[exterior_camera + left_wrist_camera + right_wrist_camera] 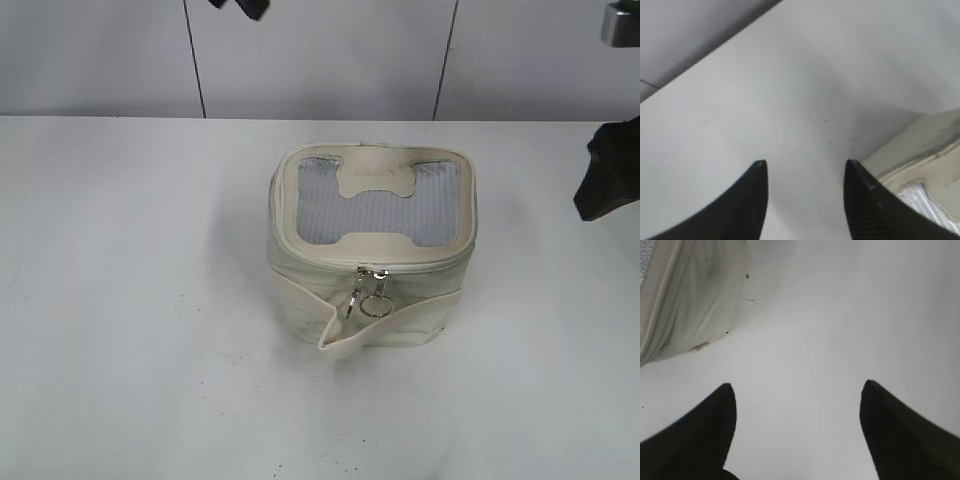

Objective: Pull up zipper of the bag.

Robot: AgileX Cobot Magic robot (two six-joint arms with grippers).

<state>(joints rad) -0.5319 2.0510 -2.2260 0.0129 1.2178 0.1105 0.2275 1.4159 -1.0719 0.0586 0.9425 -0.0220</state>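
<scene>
Honestly, I can't read the bag's lid tab. Both my left hand and right hand hang released, mostly cropped

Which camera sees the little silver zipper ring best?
The exterior view: the zipper slider and ring hang in plain sight at the front of the bag, above its strap. The left wrist view catches only a corner of the bag's lid, and the right wrist view only its side wall and the lid's edge; neither shows the ring.
</scene>
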